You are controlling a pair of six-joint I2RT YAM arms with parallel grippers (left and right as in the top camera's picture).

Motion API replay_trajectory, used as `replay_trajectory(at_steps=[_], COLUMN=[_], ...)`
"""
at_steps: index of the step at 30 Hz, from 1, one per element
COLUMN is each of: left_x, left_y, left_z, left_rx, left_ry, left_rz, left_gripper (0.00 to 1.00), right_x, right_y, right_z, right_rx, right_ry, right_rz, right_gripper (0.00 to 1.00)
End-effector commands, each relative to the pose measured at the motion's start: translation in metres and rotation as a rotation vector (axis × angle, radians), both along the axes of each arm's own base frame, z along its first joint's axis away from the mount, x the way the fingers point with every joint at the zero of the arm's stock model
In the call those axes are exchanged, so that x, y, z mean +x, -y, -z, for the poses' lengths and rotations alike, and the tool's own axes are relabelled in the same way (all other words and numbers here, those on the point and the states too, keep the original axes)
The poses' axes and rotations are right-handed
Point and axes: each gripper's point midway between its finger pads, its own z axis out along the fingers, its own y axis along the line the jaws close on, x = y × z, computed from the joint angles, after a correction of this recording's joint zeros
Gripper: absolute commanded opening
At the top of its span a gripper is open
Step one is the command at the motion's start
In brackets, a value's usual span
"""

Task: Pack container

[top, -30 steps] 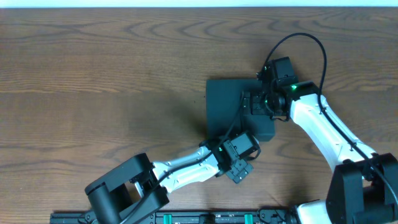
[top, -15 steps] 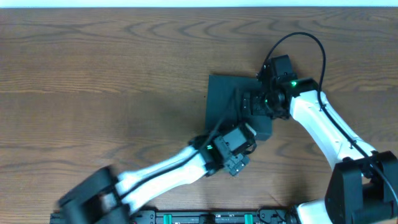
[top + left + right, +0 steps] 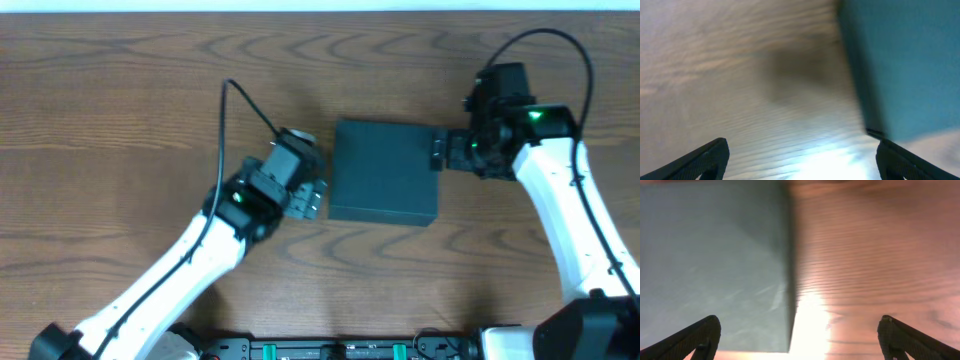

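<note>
The container (image 3: 384,172) is a dark teal square box with its lid down flat, lying in the middle of the wooden table. My left gripper (image 3: 312,197) is open just off its left side, with nothing between the fingers. In the left wrist view the container (image 3: 905,65) fills the upper right and the fingertips (image 3: 705,160) frame bare wood. My right gripper (image 3: 438,152) is open at the box's upper right edge. The right wrist view shows the container (image 3: 715,260) on the left, its edge running between the wide jaws of the right gripper (image 3: 800,340).
Wood-grain table (image 3: 130,120) all around the box. The left arm (image 3: 180,270) slants in from the bottom left. The right arm (image 3: 560,210) comes up along the right side with a black cable looped above it. A dark rail (image 3: 330,350) runs along the front edge.
The left arm swung from the box's lower edge round to its left side. The right gripper drew back from over the lid to the right edge. The box lies in about the same place.
</note>
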Motion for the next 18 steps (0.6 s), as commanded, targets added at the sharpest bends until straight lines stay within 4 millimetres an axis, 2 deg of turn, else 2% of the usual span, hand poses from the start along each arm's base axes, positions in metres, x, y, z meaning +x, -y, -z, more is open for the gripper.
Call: replay_trajectory(at_steps=[1, 3, 8, 18], left_x=[0.014, 0.021, 0.029, 0.032], left_y=[-0.019, -0.025, -0.017, -0.006], left_z=[0.024, 0.042, 0.066, 0.069], left_rx=[-0.020, -0.023, -0.042, -0.078], left_ry=[-0.084, -0.133, -0.174, -0.176], left_rz=[-0.082, -0.110, -0.102, -0.078], left_gripper=[0.95, 0.95, 0.95, 0.95], right_x=[0.000, -0.003, -0.010, -0.007], right_y=[0.021, 0.027, 0.028, 0.028], right_z=[0.004, 0.016, 0.049, 0.084], right_rx=[-0.014, -0.015, -0.008, -0.007], right_ry=[-0.001, -0.016, -0.036, -0.058], right_rz=[0.074, 0.094, 0.127, 0.140], right_gripper=[0.99, 0.99, 0.99, 0.99])
